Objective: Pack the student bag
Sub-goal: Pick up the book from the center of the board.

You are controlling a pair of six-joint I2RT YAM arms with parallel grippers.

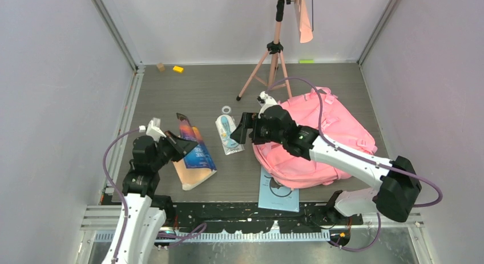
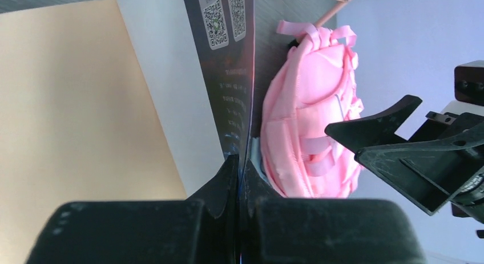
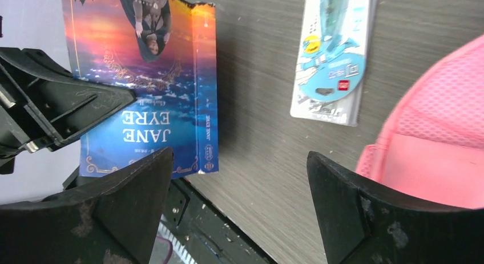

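- Pink bag (image 1: 319, 141) lies flat on the worktop (image 1: 240, 87), at 3 o'clock of centre in the top view, partly under the right arm; no open zip or mouth can be made out.
- Left pincer (image 1: 181, 145) is closed on the book (image 1: 194, 150), "Jane Eyre"; left wrist view shows the jaws pressed tight on the cover edge, with the cover standing up from the block of pages.
- Book sits at 9 o'clock of the bag, well apart from it; whether the whole book is off the worktop or only the cover is raised, cannot tell.
- Right pincer (image 1: 242, 129) hangs wide open and empty, just off the bag's 9 o'clock edge, near the blister pack (image 1: 228, 133).
- Blister pack lies between book and bag; a small ring (image 1: 226, 109) at its 12 o'clock.
- A blue sheet (image 1: 278, 191) pokes out from under the bag at 6 o'clock.
- Tripod (image 1: 271, 53) stands at 12 o'clock, two small blocks (image 1: 170, 68) by the far wall.
- Step, as I judge: picking up the book, first item to pack; nothing seen in the bag yet.
- Next move calls for: a firmer hold on the whole book rather than the cover alone, then carry toward 3 o'clock.
- Right arm likely has to open or hold the bag's mouth first; risk is the cover tearing or the book slipping.
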